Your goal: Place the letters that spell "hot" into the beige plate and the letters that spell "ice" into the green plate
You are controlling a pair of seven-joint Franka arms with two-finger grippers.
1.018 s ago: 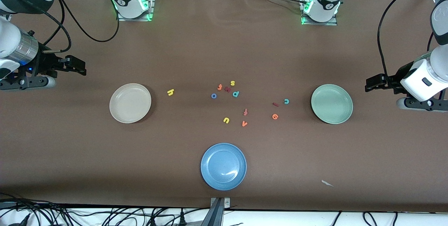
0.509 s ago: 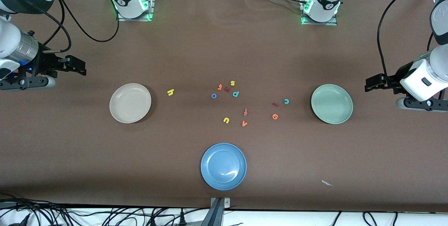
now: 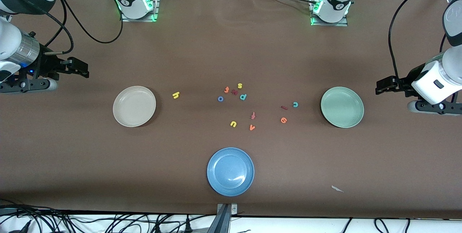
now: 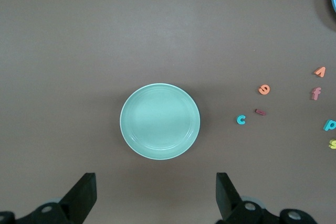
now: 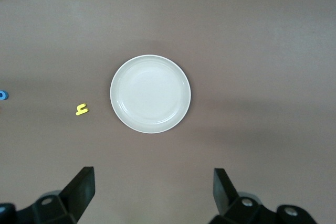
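Small letters [image 3: 252, 104] lie scattered mid-table between the beige plate [image 3: 134, 106] and green plate [image 3: 342, 107], apparently untouched.

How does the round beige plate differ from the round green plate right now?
The round beige plate is cream-coloured; the round green plate is pale sage. The beige plate lies toward the right arm's end of the table, the green plate toward the left arm's end. One yellow letter "h" lies near the beige one. Both are empty, shallow and look alike in size.
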